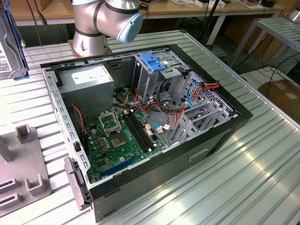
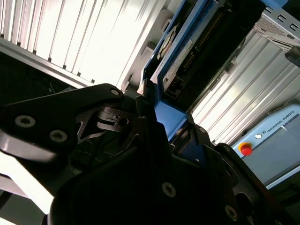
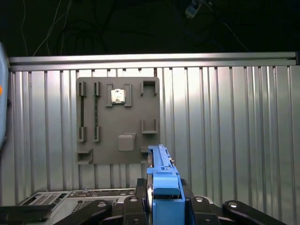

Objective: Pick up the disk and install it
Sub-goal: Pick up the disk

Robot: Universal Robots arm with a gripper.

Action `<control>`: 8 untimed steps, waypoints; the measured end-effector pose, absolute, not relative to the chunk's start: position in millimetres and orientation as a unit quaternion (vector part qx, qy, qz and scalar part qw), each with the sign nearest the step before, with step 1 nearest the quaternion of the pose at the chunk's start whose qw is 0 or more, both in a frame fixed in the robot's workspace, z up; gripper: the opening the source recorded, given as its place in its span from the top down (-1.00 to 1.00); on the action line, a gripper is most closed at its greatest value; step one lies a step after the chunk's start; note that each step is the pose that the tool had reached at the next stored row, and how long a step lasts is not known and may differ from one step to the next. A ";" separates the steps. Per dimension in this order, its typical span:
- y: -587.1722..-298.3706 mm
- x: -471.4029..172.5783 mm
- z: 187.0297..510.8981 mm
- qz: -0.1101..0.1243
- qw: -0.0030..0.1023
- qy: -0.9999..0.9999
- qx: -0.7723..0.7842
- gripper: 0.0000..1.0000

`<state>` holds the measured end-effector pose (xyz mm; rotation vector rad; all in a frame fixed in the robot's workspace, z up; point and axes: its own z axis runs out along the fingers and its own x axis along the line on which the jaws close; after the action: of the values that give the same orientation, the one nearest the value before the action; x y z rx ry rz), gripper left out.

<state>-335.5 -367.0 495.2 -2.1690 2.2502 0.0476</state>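
The disk (image 1: 7, 44) shows at the exterior view's far left edge, a silver-grey slab with a white label and a blue side rail, held upright above the ribbed table. In the first wrist view its blue rail (image 3: 162, 180) stands edge-on between the black fingers (image 3: 139, 187) of my gripper (image 3: 162, 190), which is shut on it. The second wrist view shows the disk (image 2: 176, 63) with its label and blue rail jutting out past the gripper (image 2: 159, 115) body.
The open computer case (image 1: 243, 117) lies on the table, with a metal drive cage topped by a blue latch (image 1: 153, 62), a grey power-supply box (image 1: 89, 77) and a green motherboard (image 1: 117, 136). A grey fixture plate (image 3: 117, 122) lies on the table below the disk.
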 end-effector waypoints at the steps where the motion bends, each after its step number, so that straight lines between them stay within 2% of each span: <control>1: -367.0 -333.8 495.2 0.015 0.008 0.720 -0.694 0.26; 8: -367.0 -325.4 495.2 0.015 0.008 0.720 -0.694 0.26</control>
<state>-325.4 -367.0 495.2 -2.1690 2.2501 0.0476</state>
